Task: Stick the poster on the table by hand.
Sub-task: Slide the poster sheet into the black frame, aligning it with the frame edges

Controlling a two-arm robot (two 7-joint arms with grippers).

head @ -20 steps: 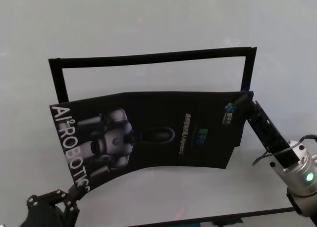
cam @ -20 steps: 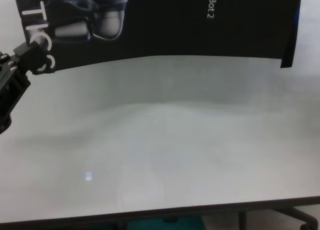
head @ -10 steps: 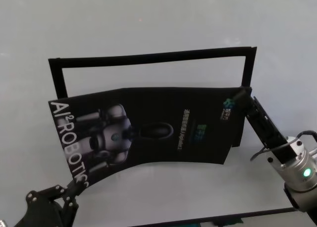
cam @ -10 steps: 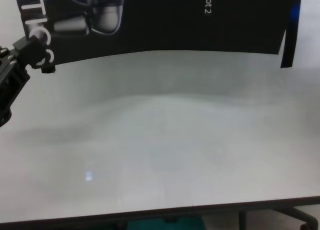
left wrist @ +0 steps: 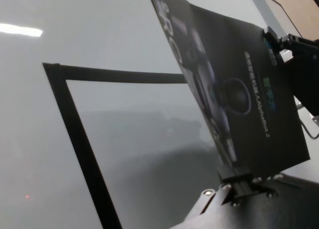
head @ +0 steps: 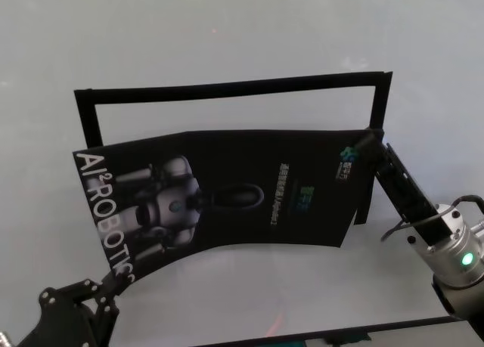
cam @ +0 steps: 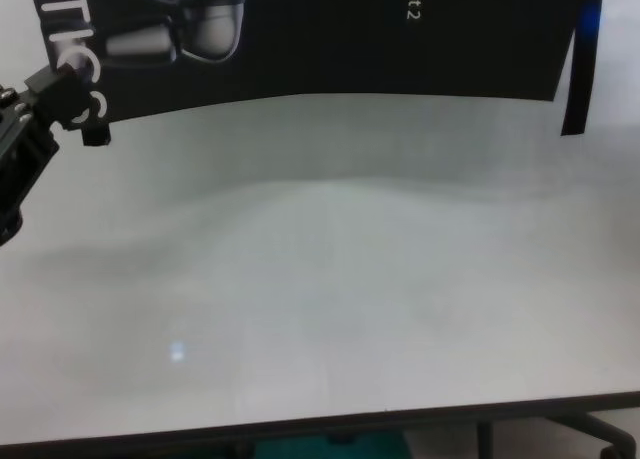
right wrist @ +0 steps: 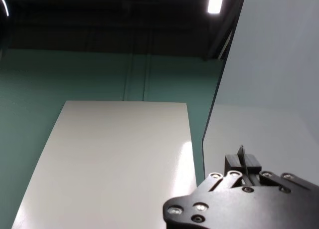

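Head view: the poster (head: 227,196) hangs bowed above the tabletop (head: 249,29), held at its two ends; the left gripper (head: 115,281) is clamped on the near left corner by the lettering, and the right gripper (head: 368,144) is pinched on the far right corner. Behind and partly under the sheet lies a black rectangular frame (head: 227,88) marked on the tabletop, presumably the target outline. Compared with a second earlier, the sheet sits farther toward the frame and its left end is raised slightly. Left wrist view: the left gripper (left wrist: 238,176) is closed on the poster's (left wrist: 239,99) edge; the frame (left wrist: 79,134) corner lies open beneath, and the right gripper (left wrist: 279,39) shows at the far corner. Right wrist view: the thin sheet edge (right wrist: 242,156) stands between the closed fingers; little else of the scene is visible. Chest view: the lower edge of the poster (cam: 350,39) is clear of the tabletop (cam: 330,279), and the left gripper (cam: 65,97) grips its corner; that edge now lies higher in this view than before. Judgement: to do this step well, both arms should keep even tension to flatten the bow, square the edges to the frame, then lower one edge first.
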